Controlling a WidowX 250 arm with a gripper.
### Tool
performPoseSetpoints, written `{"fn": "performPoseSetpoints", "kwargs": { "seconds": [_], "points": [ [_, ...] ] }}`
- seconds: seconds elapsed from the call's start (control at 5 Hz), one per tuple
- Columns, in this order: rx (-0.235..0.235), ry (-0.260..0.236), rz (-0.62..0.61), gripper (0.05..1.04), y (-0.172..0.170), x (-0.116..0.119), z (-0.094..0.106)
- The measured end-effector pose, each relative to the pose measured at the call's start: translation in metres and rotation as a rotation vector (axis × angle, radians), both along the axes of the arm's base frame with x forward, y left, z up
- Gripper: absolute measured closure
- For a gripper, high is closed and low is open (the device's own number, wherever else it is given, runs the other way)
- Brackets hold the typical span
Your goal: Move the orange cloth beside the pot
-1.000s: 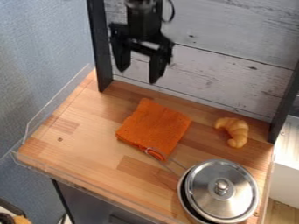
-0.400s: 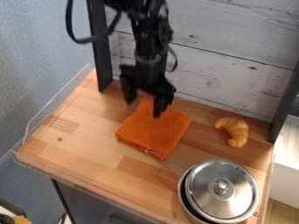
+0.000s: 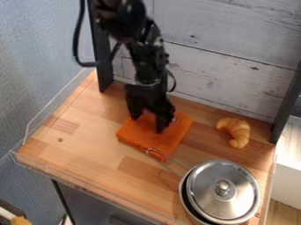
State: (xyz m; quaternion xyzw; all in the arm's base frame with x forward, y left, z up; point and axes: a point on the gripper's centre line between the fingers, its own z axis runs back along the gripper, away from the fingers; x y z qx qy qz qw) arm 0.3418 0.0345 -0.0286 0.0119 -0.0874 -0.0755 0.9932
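Observation:
The black gripper (image 3: 148, 125) hangs over the upper middle of the orange cloth (image 3: 156, 139), its two fingers parted. Whether the fingertips touch the fabric, I cannot tell. Flat on the wooden counter, the cloth is partly hidden behind the gripper. To its lower right stands the silver pot (image 3: 222, 191) with a lid on. The pot's thin wire handle reaches up and left to the cloth's lower edge, where its looped end meets the orange fabric.
A croissant (image 3: 236, 131) lies on the right side of the counter (image 3: 82, 132), above the pot. Dark upright posts stand at the back left and right, before a white plank wall. A clear low rim borders the counter's left and front edges.
From in front of the back wall, the gripper has come down and toward the camera to a low position over the cloth. The cloth, pot and croissant have stayed put.

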Motion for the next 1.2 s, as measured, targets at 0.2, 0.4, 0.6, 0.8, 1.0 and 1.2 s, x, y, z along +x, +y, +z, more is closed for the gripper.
{"fn": "performPoseSetpoints", "kwargs": {
  "seconds": [0.2,0.4,0.6,0.8,1.0,1.2],
  "points": [
    [-0.058,-0.026,-0.004,0.083,0.001,-0.001,-0.007],
    [-0.068,-0.024,-0.002,0.083,0.004,-0.007,-0.010],
    [-0.031,-0.003,0.021,0.083,0.010,-0.012,-0.012],
    [0.003,0.025,0.039,0.084,0.015,-0.024,-0.012],
    [0.017,0.055,0.053,0.084,0.017,-0.037,-0.013],
    [0.013,0.082,0.084,0.084,0.022,-0.053,-0.013]
  ]
}}
